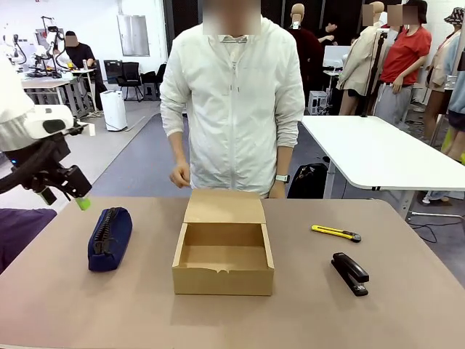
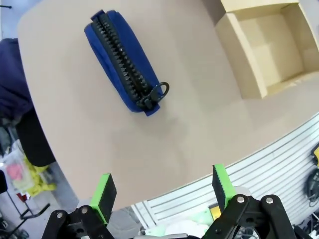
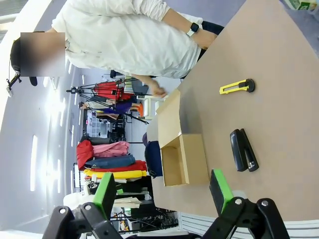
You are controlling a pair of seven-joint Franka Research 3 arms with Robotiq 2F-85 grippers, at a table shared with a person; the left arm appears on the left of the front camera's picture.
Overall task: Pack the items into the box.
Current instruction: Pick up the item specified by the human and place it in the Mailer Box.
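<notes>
Pouch (image 1: 110,238) navy with black zipper, stapler (image 1: 350,273) black, box (image 1: 224,281) brown, flap open

Cloth, cardboard and a matt surface (image 1: 109,305)
Ahead of the left fingers (image 2: 103,195), the pouch (image 2: 124,67) is navy cloth; the box (image 1: 222,280) plain matt cardboard; the stapler (image 1: 349,273) smooth black.
</notes>
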